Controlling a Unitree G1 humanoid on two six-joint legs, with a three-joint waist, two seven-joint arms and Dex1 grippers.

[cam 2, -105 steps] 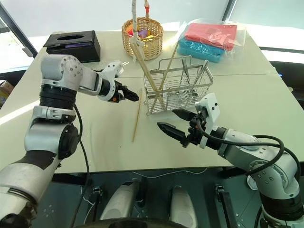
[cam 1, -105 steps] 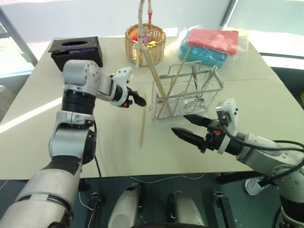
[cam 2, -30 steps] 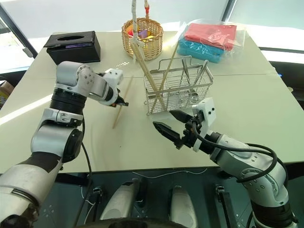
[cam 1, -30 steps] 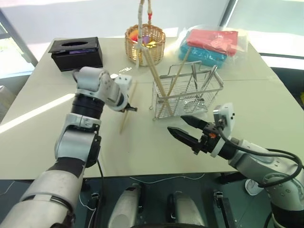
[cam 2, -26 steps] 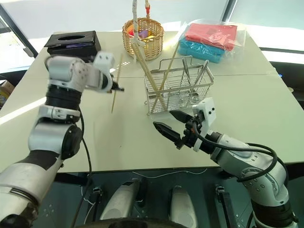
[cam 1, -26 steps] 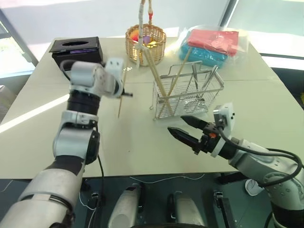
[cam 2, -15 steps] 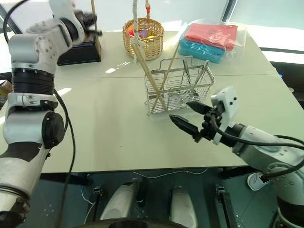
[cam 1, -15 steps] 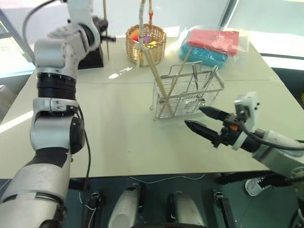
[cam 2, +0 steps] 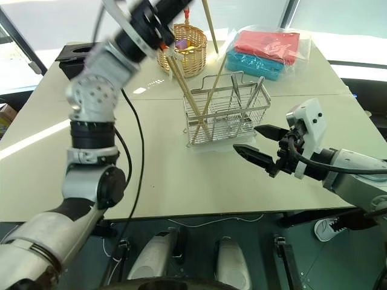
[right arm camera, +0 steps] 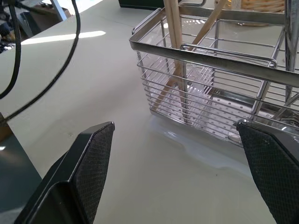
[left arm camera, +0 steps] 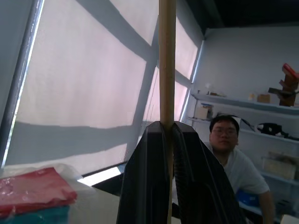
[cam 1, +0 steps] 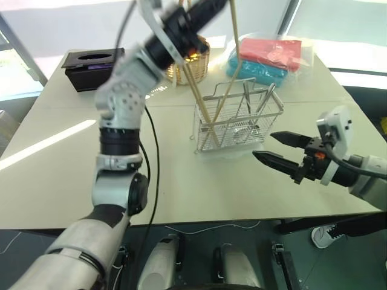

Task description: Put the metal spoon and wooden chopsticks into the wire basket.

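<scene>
Overhead, left pincer [left arm camera: 167, 135] clamps one wooden chopstick [left arm camera: 167, 60] (upright).

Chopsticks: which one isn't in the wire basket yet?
The chopstick clamped in the shut left gripper, held high above the wire basket. The other chopsticks already lean inside it.

Silver wire basket [cam 1: 238, 121], tan chopsticks [cam 1: 202, 103]

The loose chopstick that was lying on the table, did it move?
Yes. The chopstick is off the table now, pinched in the left end effector and lifted high above the wire basket.
</scene>
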